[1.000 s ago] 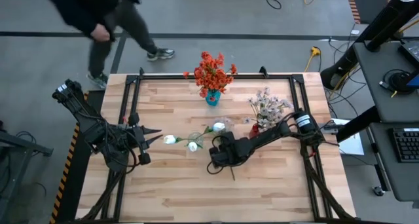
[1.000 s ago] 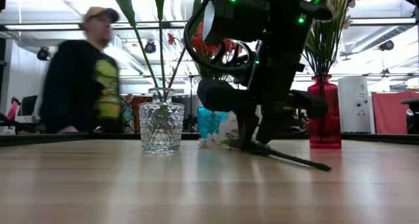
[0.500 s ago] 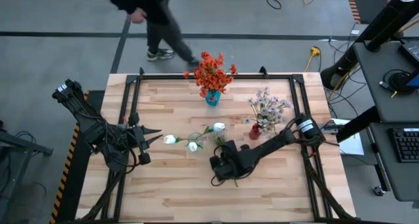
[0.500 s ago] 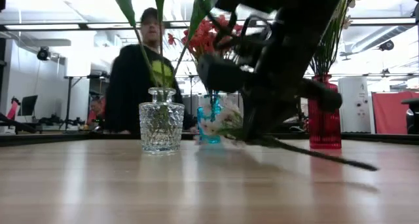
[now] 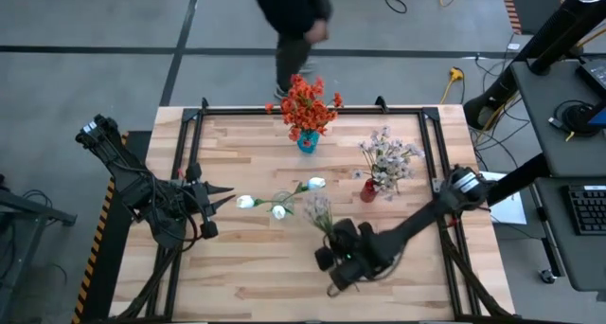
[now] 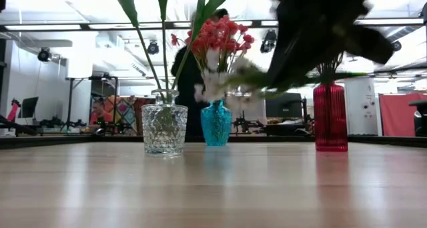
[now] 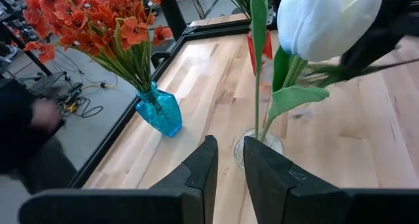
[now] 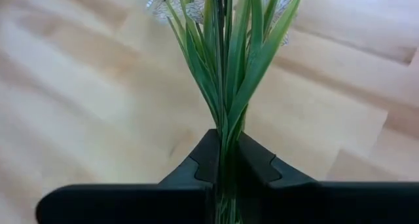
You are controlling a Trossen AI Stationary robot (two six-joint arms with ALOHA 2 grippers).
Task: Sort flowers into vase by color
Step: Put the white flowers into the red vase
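My right gripper [image 5: 343, 253] hangs over the table's near middle, shut on a pale pink-white spray [image 5: 318, 208] with long green leaves. A clear glass vase [image 5: 282, 202] at mid-table holds white tulip buds [image 5: 244, 202]. A blue vase [image 5: 308, 142] at the far edge holds orange-red flowers [image 5: 305, 101]. A red vase [image 5: 367, 190] to the right holds pale pink-white blossoms [image 5: 388, 157]. My left gripper [image 5: 225, 193] waits left of the glass vase, open by a narrow gap [image 7: 227, 152], with nothing between its fingers. My right gripper pinches the spray's bundle of green stems [image 8: 226, 122] between its two fingers. The fingers slant down from the table's right side. The spray is lifted clear of the table and lies about level, its blossoms [image 6: 213, 81] pointing toward the glass vase.
A black frame [image 5: 284, 111] runs round the table's edges. A person [image 5: 294, 21] walks past beyond the far edge. Bare wood lies in the near half of the table [image 5: 246, 277].
My right gripper has risen and swung toward the table's near edge. The pale spray, which lay on the table, has come up with it: first tilted with its stem end low, now about level and clear. The person has walked rightward behind the table.
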